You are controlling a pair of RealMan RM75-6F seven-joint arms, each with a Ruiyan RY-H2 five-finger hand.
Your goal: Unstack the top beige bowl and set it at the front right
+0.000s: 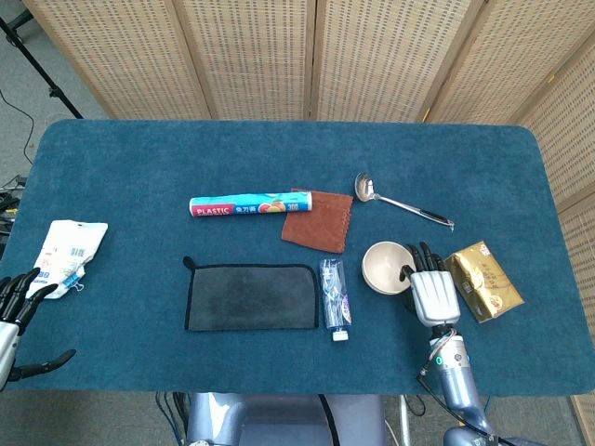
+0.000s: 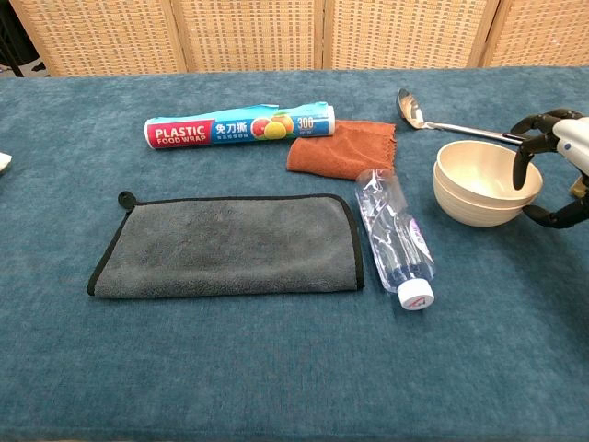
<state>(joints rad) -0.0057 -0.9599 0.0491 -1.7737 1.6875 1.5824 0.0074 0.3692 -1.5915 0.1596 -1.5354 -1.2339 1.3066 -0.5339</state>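
Two beige bowls are seen nested in one stack, the top beige bowl (image 2: 486,170) seated inside the lower beige bowl (image 2: 471,211). The stack is taken as the landmark. Its right rim is being closed on by the right hand (image 2: 550,172), not yet gripped — dark fingers (image 2: 525,158) hooked over the edge into the top bowl, the thumb curled under the outside wall. One steel ladle (image 2: 445,120) lies just behind the stack, one gold foil packet (image 1: 482,280) just to its right. One clear plastic bottle (image 2: 396,236) with a white cap lies just left of the stack; further left, one grey microfibre cloth (image 2: 226,245) is spread flat. One rust-brown cloth (image 2: 343,148) and one box of plastic food wrap (image 2: 237,129) lie behind and left. One white printed pouch (image 1: 68,255) lies far left, with the left hand (image 1: 15,311) near it — fingers spread, nothing held.
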